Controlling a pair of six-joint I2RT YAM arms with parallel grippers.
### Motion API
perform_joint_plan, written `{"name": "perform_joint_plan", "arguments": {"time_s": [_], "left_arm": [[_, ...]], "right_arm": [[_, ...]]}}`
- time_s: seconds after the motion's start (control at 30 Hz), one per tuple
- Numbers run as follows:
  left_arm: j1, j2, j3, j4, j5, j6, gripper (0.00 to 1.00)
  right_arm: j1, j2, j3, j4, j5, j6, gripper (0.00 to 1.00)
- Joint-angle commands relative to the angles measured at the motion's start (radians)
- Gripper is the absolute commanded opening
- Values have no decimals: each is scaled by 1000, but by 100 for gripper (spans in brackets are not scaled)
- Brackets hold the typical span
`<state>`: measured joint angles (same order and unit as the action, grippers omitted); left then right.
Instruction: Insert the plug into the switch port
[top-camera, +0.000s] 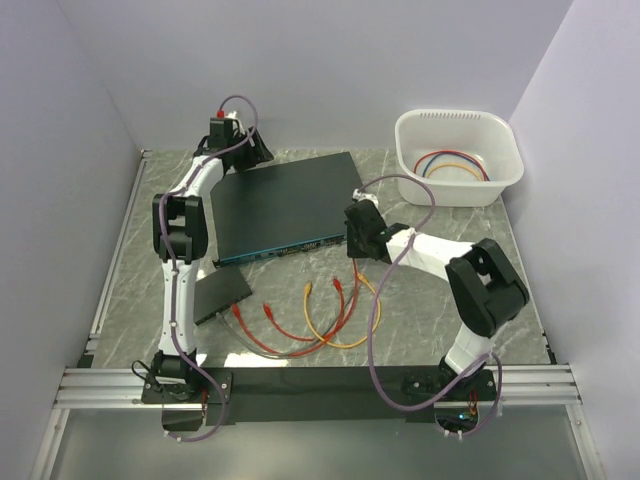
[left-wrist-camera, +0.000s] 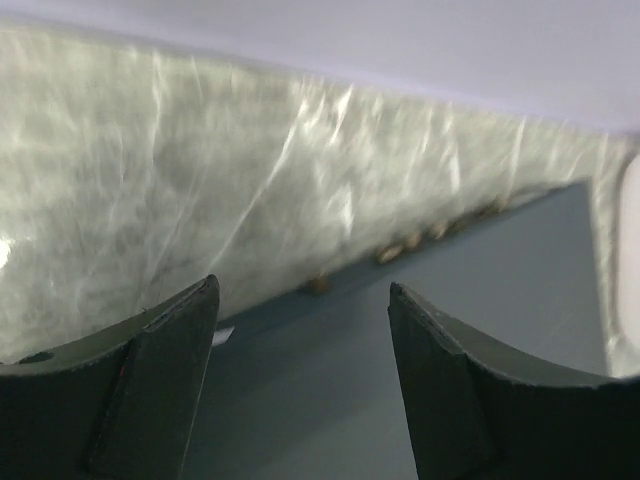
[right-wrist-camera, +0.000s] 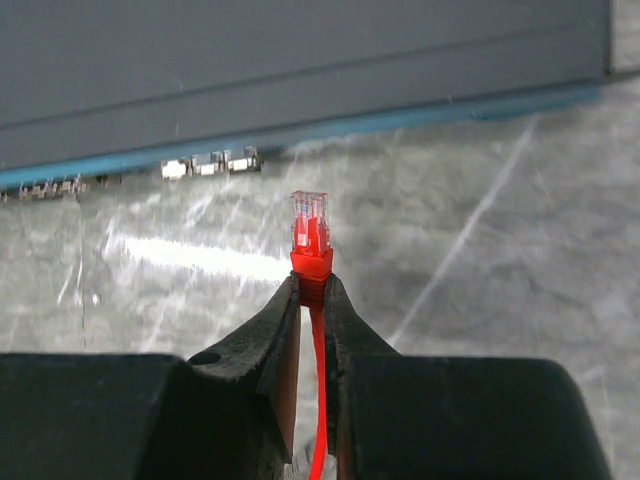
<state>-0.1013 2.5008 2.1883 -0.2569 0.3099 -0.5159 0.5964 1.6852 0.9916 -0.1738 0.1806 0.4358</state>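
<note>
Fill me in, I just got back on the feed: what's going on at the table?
The right arm has its jaws shut on the red plug, gripping it by the boot with the clear tip aimed at the switch and its teal front edge. The plug sits short of the port row, not yet inserted. The left arm is at the switch's far left corner, jaws open and holding nothing. Spare cables lie loose on the table in front of the switch.

The left arm (top-camera: 185, 215) stretches along the table's (top-camera: 130, 290) left edge to its far-left corner, the left gripper (left-wrist-camera: 300, 290) with jaws spread wide. The right arm (top-camera: 470, 275) folds from the near right edge toward mid-table, the right gripper (right-wrist-camera: 312, 282) pinched on a red plug (right-wrist-camera: 310, 222).
</note>
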Motion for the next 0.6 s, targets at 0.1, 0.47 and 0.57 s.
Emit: {"name": "perform_joint_plan", "arguments": {"time_s": [0.1,0.47,0.57], "left_arm": [[-15,-2,25,-73,158,117,76],[-15,1,-28,-78,196,172,75],[-15,-6,-45,-62,210,175,76]], "right_arm": [[-47,102,131,-1,-44,-9,0],[-79,128,179,-21,-23,-19,0],[-86,126,174,-10,-38,-19,0]]}}
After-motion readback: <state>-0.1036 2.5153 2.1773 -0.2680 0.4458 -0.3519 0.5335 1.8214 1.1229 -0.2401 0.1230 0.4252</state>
